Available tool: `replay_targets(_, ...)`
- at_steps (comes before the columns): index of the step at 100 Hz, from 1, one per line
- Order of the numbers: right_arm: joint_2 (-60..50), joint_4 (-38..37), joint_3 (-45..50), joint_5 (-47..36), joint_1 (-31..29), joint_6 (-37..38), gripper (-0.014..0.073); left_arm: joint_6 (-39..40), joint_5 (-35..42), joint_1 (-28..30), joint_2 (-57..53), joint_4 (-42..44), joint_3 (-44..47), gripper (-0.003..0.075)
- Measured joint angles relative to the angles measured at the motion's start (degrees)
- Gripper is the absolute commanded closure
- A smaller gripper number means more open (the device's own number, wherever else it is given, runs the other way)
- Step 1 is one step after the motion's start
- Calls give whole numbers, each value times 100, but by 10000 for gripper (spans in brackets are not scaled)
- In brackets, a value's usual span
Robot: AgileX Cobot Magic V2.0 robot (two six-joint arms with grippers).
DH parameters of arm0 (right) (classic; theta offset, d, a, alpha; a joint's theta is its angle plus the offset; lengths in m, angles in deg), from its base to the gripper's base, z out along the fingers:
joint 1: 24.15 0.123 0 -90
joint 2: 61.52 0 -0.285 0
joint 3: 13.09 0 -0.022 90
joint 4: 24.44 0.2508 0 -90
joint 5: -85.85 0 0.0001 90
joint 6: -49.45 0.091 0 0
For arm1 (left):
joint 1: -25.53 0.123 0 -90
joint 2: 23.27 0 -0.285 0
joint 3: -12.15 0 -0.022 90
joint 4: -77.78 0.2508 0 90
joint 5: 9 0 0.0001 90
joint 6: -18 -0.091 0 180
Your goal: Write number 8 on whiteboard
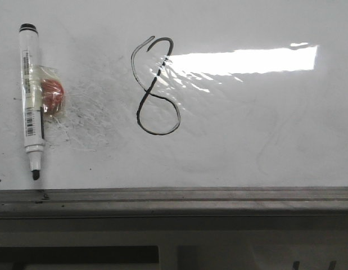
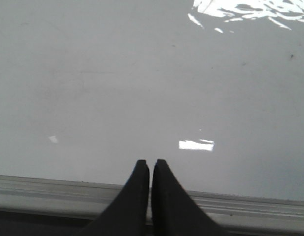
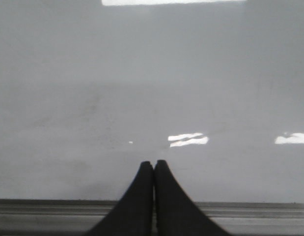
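Observation:
A hand-drawn black number 8 [image 1: 154, 107] stands near the middle of the whiteboard [image 1: 263, 135], with a closed lower loop and a slightly open upper loop. A white marker [image 1: 31, 101] with a black tip lies uncapped at the board's left, tip toward the rail. Neither gripper shows in the front view. My left gripper [image 2: 151, 162] is shut and empty over the board's near edge. My right gripper [image 3: 153, 162] is shut and empty, also over the near edge.
A red object in clear plastic wrap [image 1: 52, 94] lies against the marker. Grey erased smudges [image 1: 92, 112] spread beside it. A bright light reflection [image 1: 241, 61] lies right of the 8. The grey metal edge rail [image 1: 174, 201] runs along the front.

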Motion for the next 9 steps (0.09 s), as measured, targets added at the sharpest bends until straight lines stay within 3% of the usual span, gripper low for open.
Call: replay_targets(9,0,0,0,0,0,0,657,0,0,0,0,0,0,741)
